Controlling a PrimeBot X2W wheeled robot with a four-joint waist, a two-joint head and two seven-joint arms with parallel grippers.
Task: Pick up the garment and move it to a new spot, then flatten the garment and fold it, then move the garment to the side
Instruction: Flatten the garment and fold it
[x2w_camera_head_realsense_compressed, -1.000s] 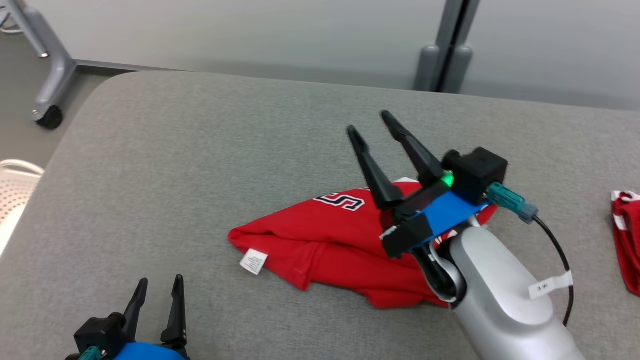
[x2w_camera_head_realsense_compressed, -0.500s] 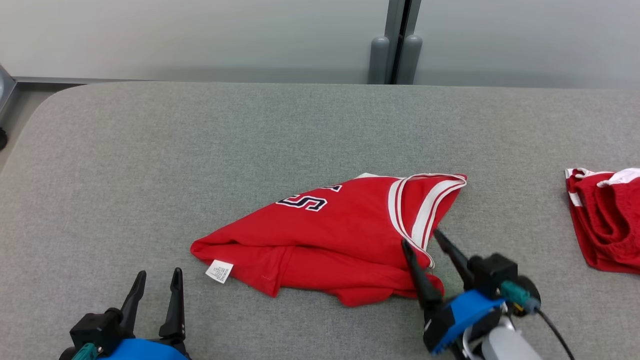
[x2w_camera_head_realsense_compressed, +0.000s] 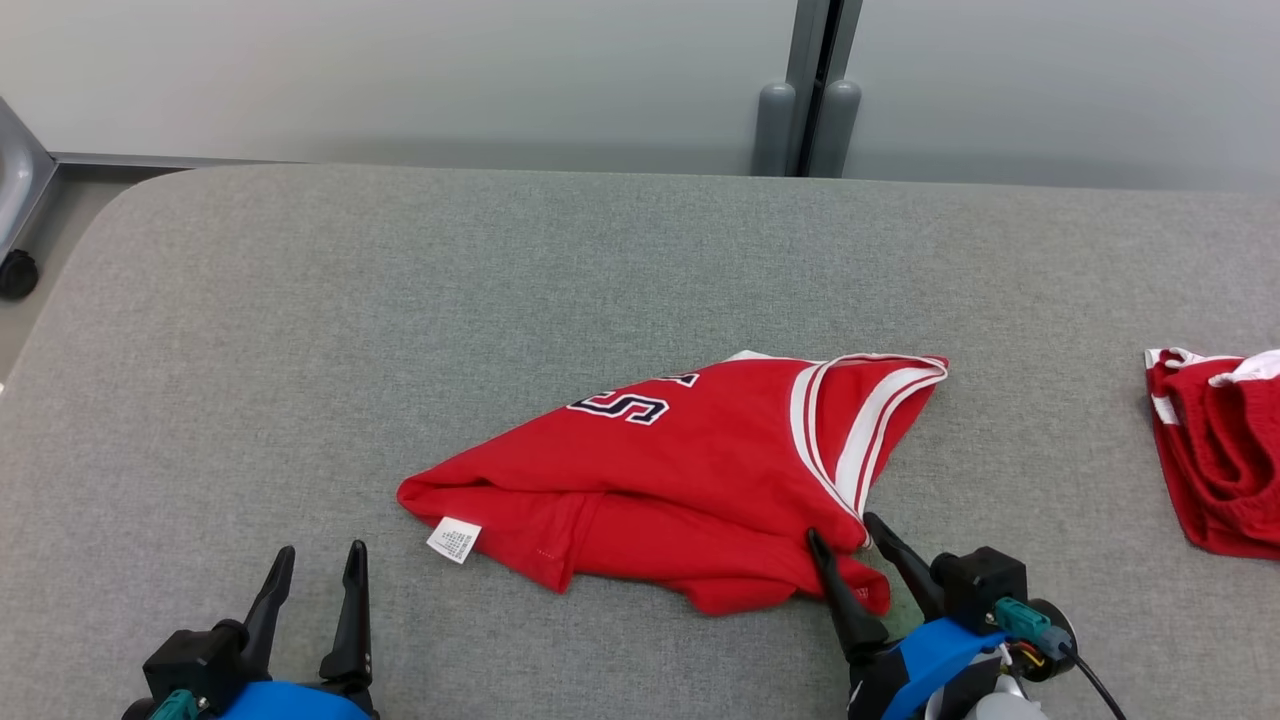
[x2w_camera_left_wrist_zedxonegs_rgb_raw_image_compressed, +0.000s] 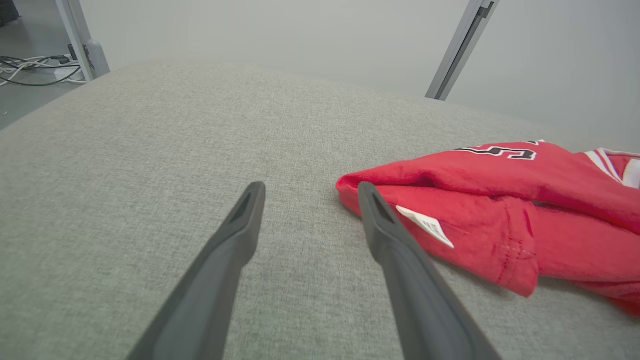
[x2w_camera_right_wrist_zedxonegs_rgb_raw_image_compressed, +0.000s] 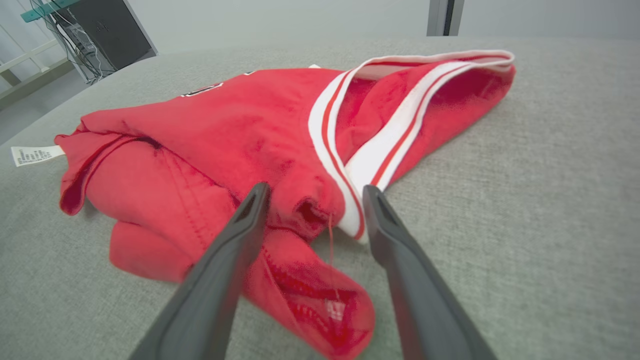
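The garment (x2w_camera_head_realsense_compressed: 690, 480) is a red jersey with white trim and dark lettering, lying crumpled in the middle of the grey padded table (x2w_camera_head_realsense_compressed: 400, 300). A white tag (x2w_camera_head_realsense_compressed: 453, 540) sticks out at its near left corner. My right gripper (x2w_camera_head_realsense_compressed: 846, 531) is open at the garment's near right corner; in the right wrist view the red cloth (x2w_camera_right_wrist_zedxonegs_rgb_raw_image_compressed: 240, 145) lies between and beyond its spread fingers (x2w_camera_right_wrist_zedxonegs_rgb_raw_image_compressed: 235, 235). My left gripper (x2w_camera_head_realsense_compressed: 318, 558) is open at the lower left, over bare table, short of the garment (x2w_camera_left_wrist_zedxonegs_rgb_raw_image_compressed: 495, 200).
A second red and white garment (x2w_camera_head_realsense_compressed: 1215, 450) lies at the table's right edge. A grey wall with a vertical post (x2w_camera_head_realsense_compressed: 815, 90) runs behind the table. A caster (x2w_camera_head_realsense_compressed: 18, 272) and floor show at the far left.
The camera has shifted over the second. My right gripper has drawn back from above the garment's far side to its near right corner. The left gripper has moved a little nearer the garment.
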